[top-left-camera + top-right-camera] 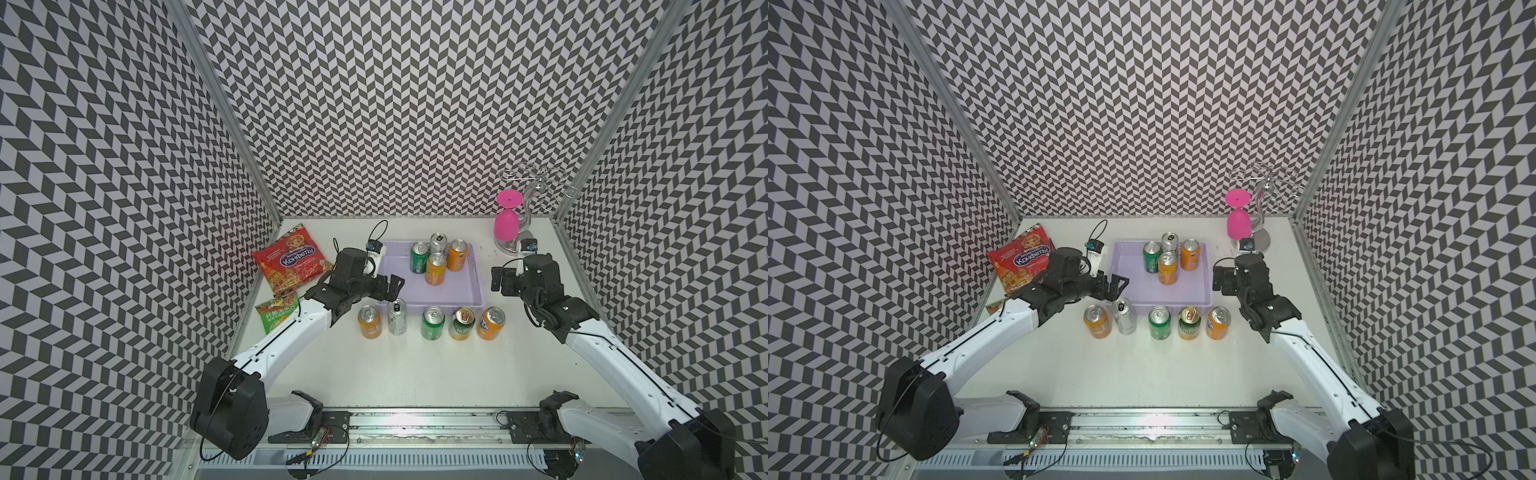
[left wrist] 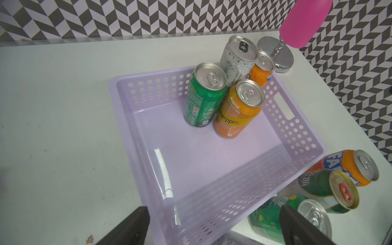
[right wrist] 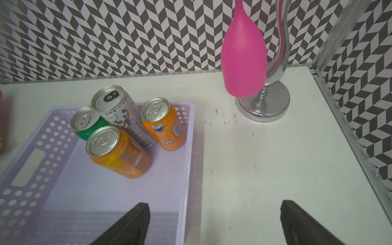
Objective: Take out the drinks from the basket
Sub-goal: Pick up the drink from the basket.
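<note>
**Five drinks on the table, four in the basket; both sets of fingers released**

**1. Near row.** Five drinks stand upright on the table point(image 1: 415, 374), in a line just outside the near wall of the basket point(image 1: 453, 293). Left to right in both top views: plain orange can point(image 1: 369, 321), silver-white can point(image 1: 397, 317), outer green can point(image 1: 432, 323), green-and-gold can point(image 1: 461, 323), outer Fanta can point(image 1: 491, 323).

**2. Left fingers.** The left fingers point(image 1: 394, 286) are spread wide and hold nothing. They hang over the basket's near-left corner, just beyond the silver-white can. In the left wrist view the corner of the basket point(image 2: 212, 169) lies between the two fingers point(image 2: 131, 227), and one finger overlaps the outer green can point(image 2: 267, 216).

**3. Right fingers.** The right fingers point(image 1: 500, 280) are also spread wide and empty. They sit just beside the basket's right wall. In the right wrist view that wall point(image 3: 191, 169) runs up between the two fingers point(image 3: 131, 224).

**4. Basket contents.** Four drinks stand upright, bunched in the far-right corner, well apart from both sets of fingers. These are the Schweppes can point(image 1: 436, 269), inner green can point(image 1: 420, 257), tall silver can point(image 1: 438, 243) and inner Fanta can point(image 1: 457, 254).

**5. Surroundings.** A pink goblet point(image 1: 507, 222) hangs inverted on a chrome stand point(image 3: 263, 106) at the far-right corner. A red snack bag point(image 1: 291, 259) and a green snack bag point(image 1: 276, 313) lie at the left edge.
</note>
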Available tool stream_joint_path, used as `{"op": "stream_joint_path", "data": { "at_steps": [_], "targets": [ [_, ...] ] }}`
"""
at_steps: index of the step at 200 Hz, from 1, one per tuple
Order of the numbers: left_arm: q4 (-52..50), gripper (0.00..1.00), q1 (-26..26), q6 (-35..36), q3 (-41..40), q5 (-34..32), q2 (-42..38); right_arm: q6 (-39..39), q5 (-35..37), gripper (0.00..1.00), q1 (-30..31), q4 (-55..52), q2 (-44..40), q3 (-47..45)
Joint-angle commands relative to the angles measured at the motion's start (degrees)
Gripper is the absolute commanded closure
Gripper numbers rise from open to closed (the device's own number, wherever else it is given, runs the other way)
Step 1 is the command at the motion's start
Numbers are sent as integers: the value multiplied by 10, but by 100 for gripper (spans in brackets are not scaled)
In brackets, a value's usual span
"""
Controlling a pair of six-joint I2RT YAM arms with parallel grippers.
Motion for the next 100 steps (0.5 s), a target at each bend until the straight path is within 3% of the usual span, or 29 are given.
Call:
{"op": "stream_joint_path", "data": {
  "at_steps": [1, 44, 100],
  "targets": [
    [-2, 1, -40, -24, 48, -61, 30, -9, -37, 1, -16, 39, -1, 1],
    [3, 1, -125, -75, 115, -182, 115, -6, -34, 0, -26, 46, -17, -7],
    [-28, 1, -188, -118, 236, -274, 254, -3, -38, 0, -37, 54, -35, -17]
  ]
}}
